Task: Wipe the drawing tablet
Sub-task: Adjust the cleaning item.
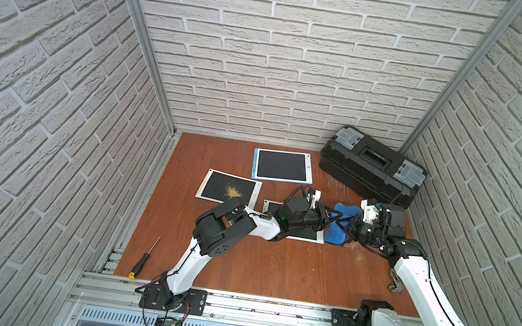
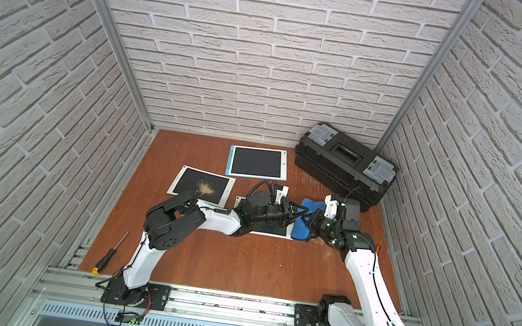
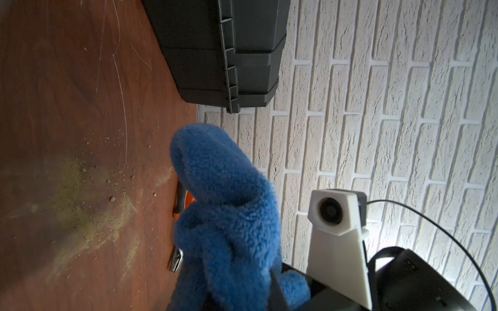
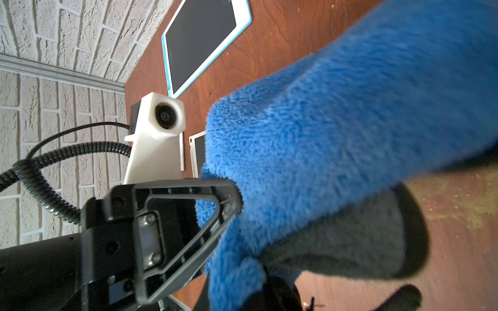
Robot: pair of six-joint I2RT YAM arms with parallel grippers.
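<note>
**Blue cloth changing hands beside the tablets**

The left gripper point(image 1: 331, 216) is pinching the blue cloth point(image 1: 336, 235) with its jaws pressed together, on the near side of the toolbox point(image 1: 372, 166). The right gripper point(image 1: 349, 226) is meeting it nose to nose at the same bunch. Whether its jaws are spread or gripping I cannot tell, since the cloth is covering them in the right wrist view. The dusty tablet point(image 1: 229, 188), carrying a sawdust heap point(image 1: 235, 192), is lying well to the left of the cloth. A blue-rimmed tablet point(image 1: 281, 166) is lying clean at the far side, and a third tablet point(image 1: 306, 235) is sitting mostly hidden under the left arm.

This is looking like a pass of the cloth to the left arm. To do it well, the right jaws should be opening fully before either arm is pulling away, so the pile is not snagging. The left should then be lifting clear of the third tablet and laying loose cloth flat on the dusty screen
</note>
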